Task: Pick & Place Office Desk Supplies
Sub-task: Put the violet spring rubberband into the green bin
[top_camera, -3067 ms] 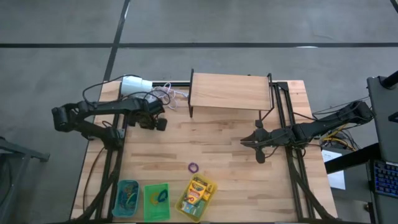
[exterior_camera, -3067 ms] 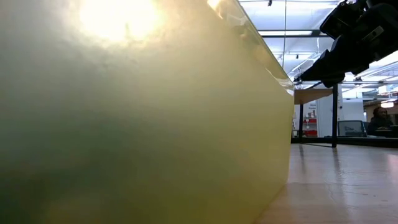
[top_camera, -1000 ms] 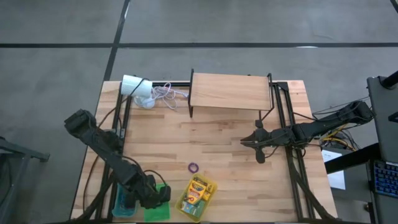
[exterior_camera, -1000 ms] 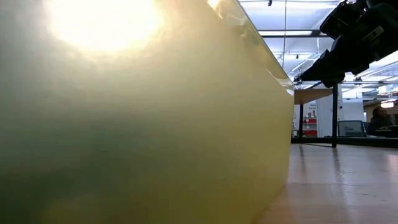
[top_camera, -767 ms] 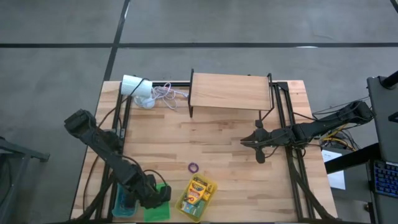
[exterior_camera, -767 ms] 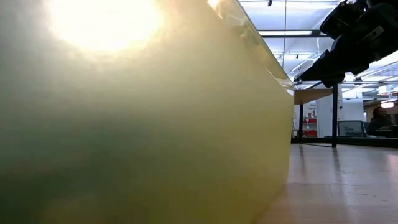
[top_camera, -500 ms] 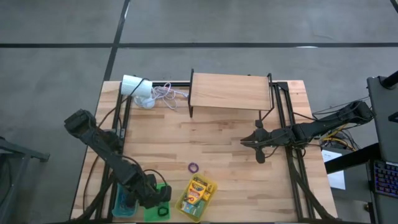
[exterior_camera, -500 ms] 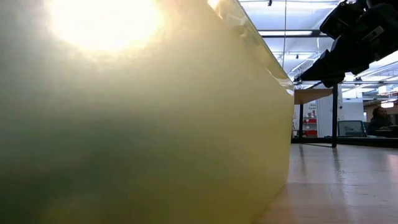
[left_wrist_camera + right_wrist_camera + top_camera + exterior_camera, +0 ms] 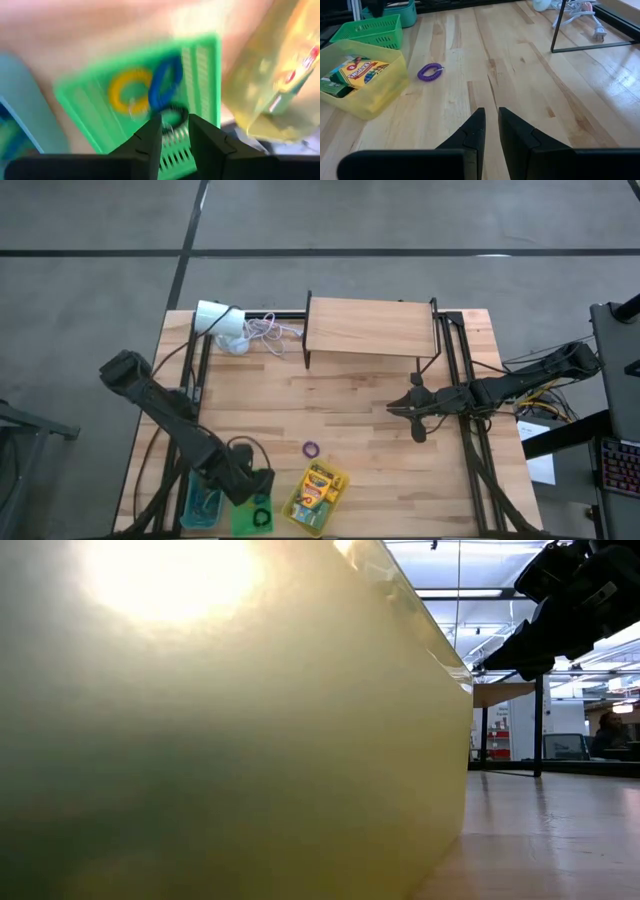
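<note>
Teal basket [image 9: 200, 502]: near-left corner of the table [image 9: 380, 410]; contents too small to tell.

Green basket [image 9: 252, 515]: just right of the teal one. High view shows one black loop [image 9: 262, 515] in it. The left wrist view adds what the high view cannot resolve: a yellow loop [image 9: 131, 90], a blue loop [image 9: 165, 82] with its long axis on a slant across the basket floor and overlapping the yellow one, and the black loop below them, nearest the fingers.

Left gripper [image 9: 255, 485]: over the green basket. In its wrist view the two fingers stand slightly parted with a narrow gap, nothing between them.

Yellow bin [image 9: 315, 500]: right of the green basket, turned at an angle to the table edge. Holds crayon boxes [image 9: 318, 485], yellow and green, long axis following the bin's slant. The low view is almost filled by this bin's translucent wall.

Purple loop [image 9: 311, 448]: coiled band, lying flat on bare wood, apart from the yellow bin. Roughly round, no clear long axis.

White cylinder [image 9: 215, 317] with cord: far-left corner.

Wooden shelf [image 9: 368, 328]: far edge, centre.

Right gripper [image 9: 418, 430]: right of centre, well apart from the purple loop. Fingers a narrow gap apart, holding nothing.
</note>
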Motion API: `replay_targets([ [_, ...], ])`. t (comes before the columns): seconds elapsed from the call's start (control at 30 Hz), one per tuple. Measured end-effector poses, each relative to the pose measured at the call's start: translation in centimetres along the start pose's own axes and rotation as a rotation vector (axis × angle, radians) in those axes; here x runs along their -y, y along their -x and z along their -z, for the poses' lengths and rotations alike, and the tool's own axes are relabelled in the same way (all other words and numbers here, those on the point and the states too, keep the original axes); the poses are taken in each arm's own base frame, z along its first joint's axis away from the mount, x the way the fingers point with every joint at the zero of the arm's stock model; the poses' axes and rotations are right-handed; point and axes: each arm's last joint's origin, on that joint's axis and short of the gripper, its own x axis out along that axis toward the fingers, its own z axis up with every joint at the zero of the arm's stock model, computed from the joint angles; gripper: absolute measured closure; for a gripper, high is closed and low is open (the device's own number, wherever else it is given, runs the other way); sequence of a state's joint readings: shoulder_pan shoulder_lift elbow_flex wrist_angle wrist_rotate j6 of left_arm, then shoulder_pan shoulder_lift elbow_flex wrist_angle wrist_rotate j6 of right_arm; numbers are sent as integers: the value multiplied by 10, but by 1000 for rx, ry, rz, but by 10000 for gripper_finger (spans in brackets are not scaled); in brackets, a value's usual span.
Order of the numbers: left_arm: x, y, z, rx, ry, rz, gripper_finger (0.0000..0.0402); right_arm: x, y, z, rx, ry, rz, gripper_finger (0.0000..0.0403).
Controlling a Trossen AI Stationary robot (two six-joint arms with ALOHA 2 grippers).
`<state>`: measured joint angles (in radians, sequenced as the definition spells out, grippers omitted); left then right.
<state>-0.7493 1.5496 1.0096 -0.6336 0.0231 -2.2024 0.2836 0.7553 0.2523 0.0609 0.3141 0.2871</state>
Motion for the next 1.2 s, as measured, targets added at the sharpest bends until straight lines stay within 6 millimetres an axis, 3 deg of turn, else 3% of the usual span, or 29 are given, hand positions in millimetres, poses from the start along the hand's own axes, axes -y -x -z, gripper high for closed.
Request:
replay_targets([
  [0.27,5,18,-31,145,-233,-17,300,0,0,0,0,0,0,351],
  [0.7,24,25,-84,250,-504,-84,300,0,0,0,0,-1,0,351],
  [0.8,30,27,-95,355,-578,-68,299,0,0,0,0,0,0,351],
  [0.93,37,30,-103,622,-674,-48,299,0,0,0,0,-1,0,351],
  [1.0,39,26,-105,693,-678,-17,299,0,0,0,1,0,0,351],
  [1.2,31,-3,-125,694,-736,33,299,0,0,0,1,-1,0,351],
])
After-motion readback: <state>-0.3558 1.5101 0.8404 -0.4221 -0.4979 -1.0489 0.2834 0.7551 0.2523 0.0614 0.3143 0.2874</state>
